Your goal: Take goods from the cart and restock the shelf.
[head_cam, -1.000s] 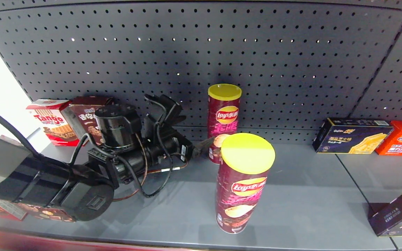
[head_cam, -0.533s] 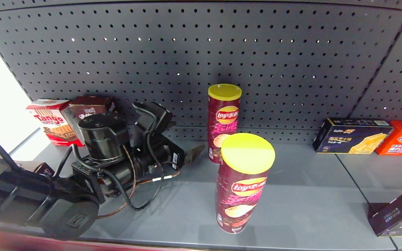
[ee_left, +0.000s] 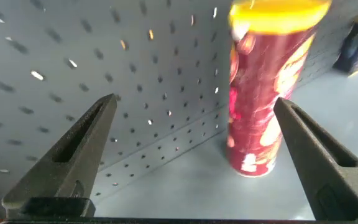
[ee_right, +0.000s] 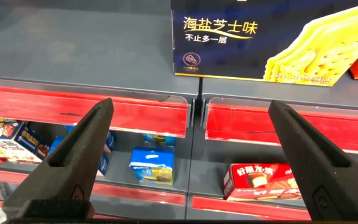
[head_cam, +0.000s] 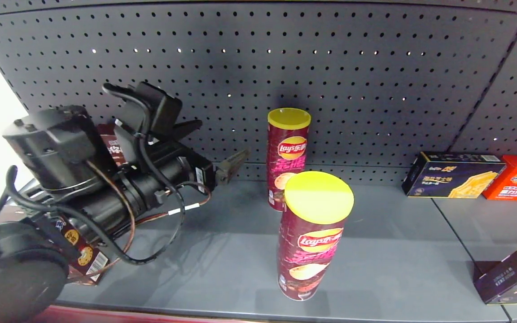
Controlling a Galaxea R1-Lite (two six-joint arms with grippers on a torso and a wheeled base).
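**Two chip cans faced on shelf; both grippers empty**

At the far left a snack box (head_cam: 81, 258) lies at the shelf edge, partly under my left arm. The left gripper (head_cam: 235, 159) hangs above the shelf (head_cam: 397, 251) with its jaws spread wide and nothing held. It points towards the rear chip can (head_cam: 288, 152) but stands apart from it. That can stands upright against the pegboard (head_cam: 330, 67). The front chip can (head_cam: 314, 233) stands upright before it, labels outward, which I judge a deliberate facing row. Further right, boxed biscuits (head_cam: 453, 175) lie well apart. The right gripper (ee_right: 190, 104) is likewise wide and empty, low before the price rails (ee_right: 135, 115); I judge it parked
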